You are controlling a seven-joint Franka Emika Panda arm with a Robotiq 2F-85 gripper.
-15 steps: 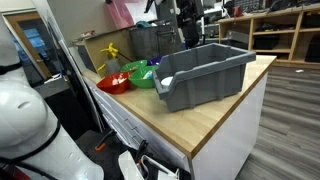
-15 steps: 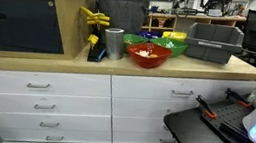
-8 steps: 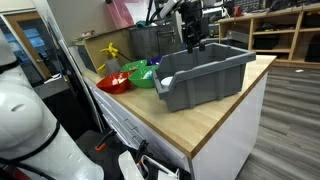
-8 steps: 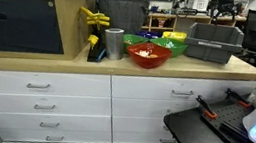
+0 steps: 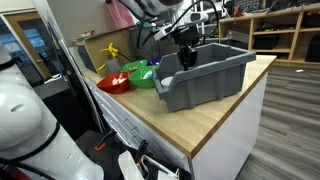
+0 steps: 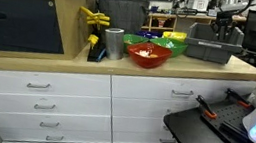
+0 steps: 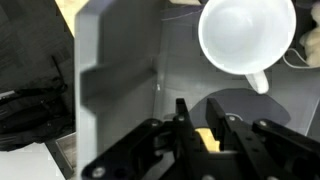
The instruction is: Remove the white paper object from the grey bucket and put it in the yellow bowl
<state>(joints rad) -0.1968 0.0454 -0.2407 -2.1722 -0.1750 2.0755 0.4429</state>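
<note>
The wrist view looks down into the grey bucket (image 7: 115,80) — its thick rim and sloping wall fill the left. The white mug (image 7: 245,35) sits open side up on the bucket floor at upper right. The gripper (image 7: 203,135) enters from below — fingers close together, nothing between them.

We see the worktop (image 5: 215,105) from above, off one corner, in an exterior view, with the grey bucket (image 5: 203,75) near. In an exterior view low before the drawers (image 6: 49,91), the same grey bucket (image 6: 214,43) sits far. Our wrist view looks straight down into it (image 7: 115,70), close.
</note>
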